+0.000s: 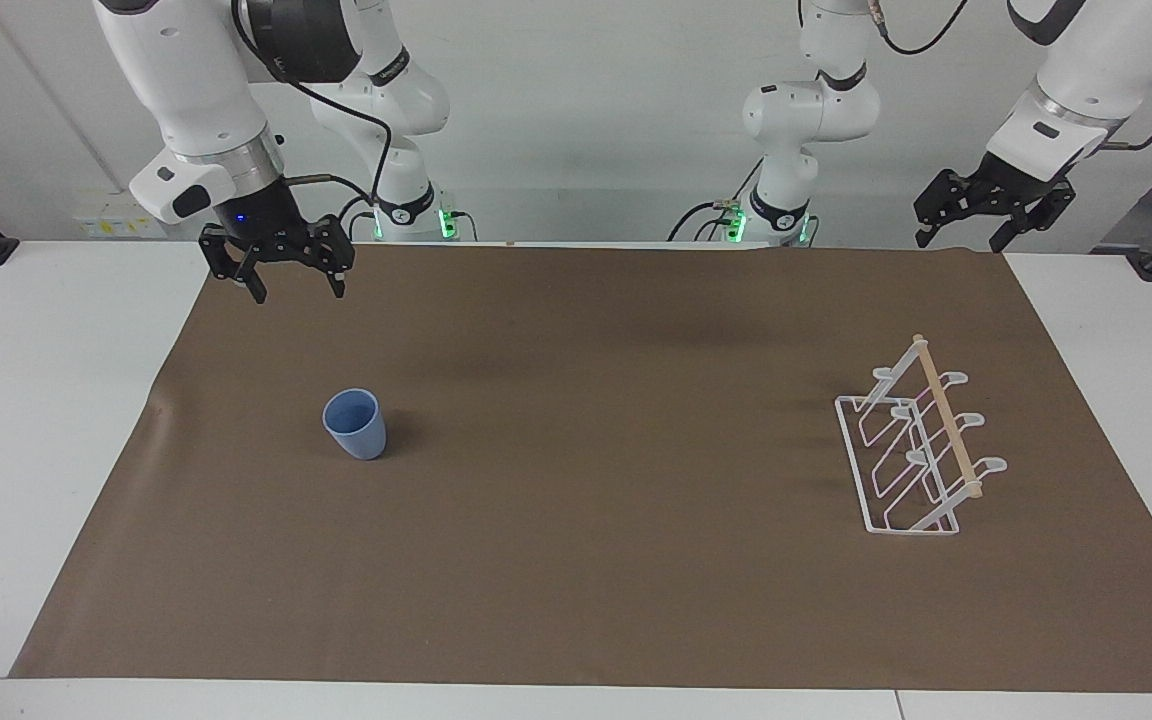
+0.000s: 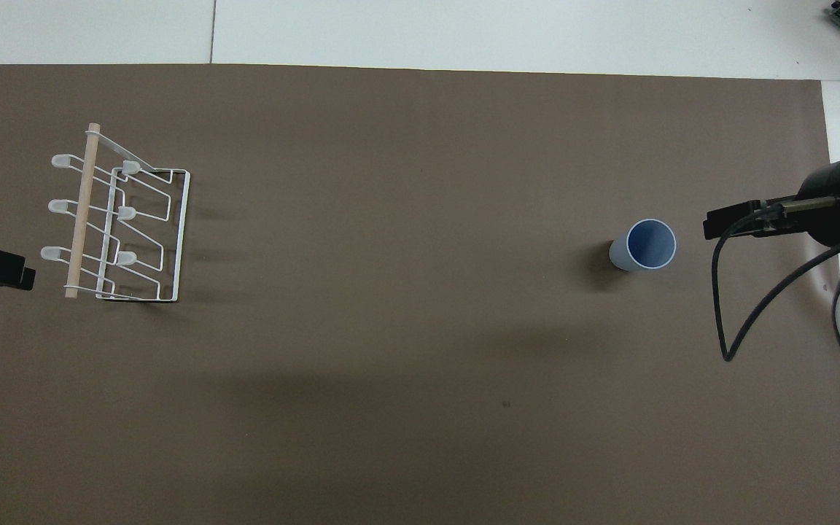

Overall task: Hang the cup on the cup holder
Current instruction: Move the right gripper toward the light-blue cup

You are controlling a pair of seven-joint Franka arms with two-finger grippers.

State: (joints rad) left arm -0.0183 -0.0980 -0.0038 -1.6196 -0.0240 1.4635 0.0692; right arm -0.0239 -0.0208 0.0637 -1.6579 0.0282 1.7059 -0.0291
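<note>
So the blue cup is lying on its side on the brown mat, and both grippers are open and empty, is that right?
Not quite: the cup stands upright, mouth up, as the facing view shows. The rest holds: it is on the brown mat, and the left gripper and right gripper are open and empty.

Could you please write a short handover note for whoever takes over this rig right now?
Right gripper: open, empty, raised over the brown mat, at its own end.
Left gripper: open, empty, waiting above its end of the table.
Cup: upright on the mat, toward the right arm's end.
Cup holder: standing toward the left arm's end, prongs bare.
Done: nothing yet.
Left: grasp the cup, carry it across, hang it on a prong.
</note>
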